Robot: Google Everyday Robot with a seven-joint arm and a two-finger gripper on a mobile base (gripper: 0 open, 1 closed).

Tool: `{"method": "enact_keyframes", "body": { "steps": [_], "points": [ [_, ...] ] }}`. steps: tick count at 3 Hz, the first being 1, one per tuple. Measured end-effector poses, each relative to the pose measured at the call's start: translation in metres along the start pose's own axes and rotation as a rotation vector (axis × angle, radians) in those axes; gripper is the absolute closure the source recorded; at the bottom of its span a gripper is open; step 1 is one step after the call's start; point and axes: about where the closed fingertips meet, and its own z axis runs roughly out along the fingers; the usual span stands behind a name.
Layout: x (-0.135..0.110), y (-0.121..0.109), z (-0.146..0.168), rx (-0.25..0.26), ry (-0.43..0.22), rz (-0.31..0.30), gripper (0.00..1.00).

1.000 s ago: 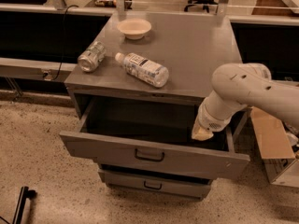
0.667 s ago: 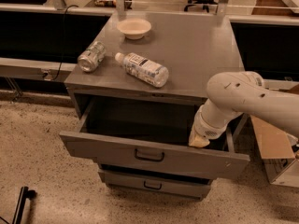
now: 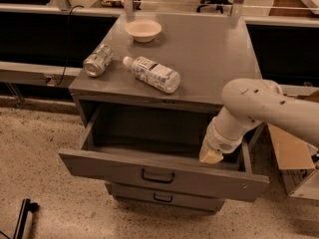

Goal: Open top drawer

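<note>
The top drawer (image 3: 114,167) of the grey metal cabinet stands pulled out, and its dark inside shows empty. Its small black loop handle (image 3: 157,176) is at the centre of the wide front. My gripper (image 3: 212,156) hangs at the end of the white arm (image 3: 259,106). It is inside the drawer's right front corner, just behind the front panel and to the right of the handle. It holds nothing that I can see.
A shallower drawer (image 3: 164,197) sits closed below. On the cabinet top (image 3: 214,59) lie a clear plastic bottle (image 3: 153,73), a crushed can (image 3: 97,60) and a beige bowl (image 3: 143,30). A cardboard box (image 3: 291,153) stands at the right. Dark shelving runs behind.
My gripper has sunk a little lower and slightly left, into the drawer's right front corner. The drawer front has come a little further out.
</note>
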Motion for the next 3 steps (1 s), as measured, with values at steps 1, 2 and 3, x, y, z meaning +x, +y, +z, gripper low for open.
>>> {"method": "enact_keyframes", "body": {
  "steps": [1,2,3],
  "points": [
    [-0.001,0.01,-0.001,-0.037,-0.01,-0.006,1.0],
    [-0.002,0.01,0.005,-0.058,-0.019,-0.004,1.0],
    [-0.006,0.03,0.007,-0.115,-0.05,-0.022,1.0]
  ]
}}
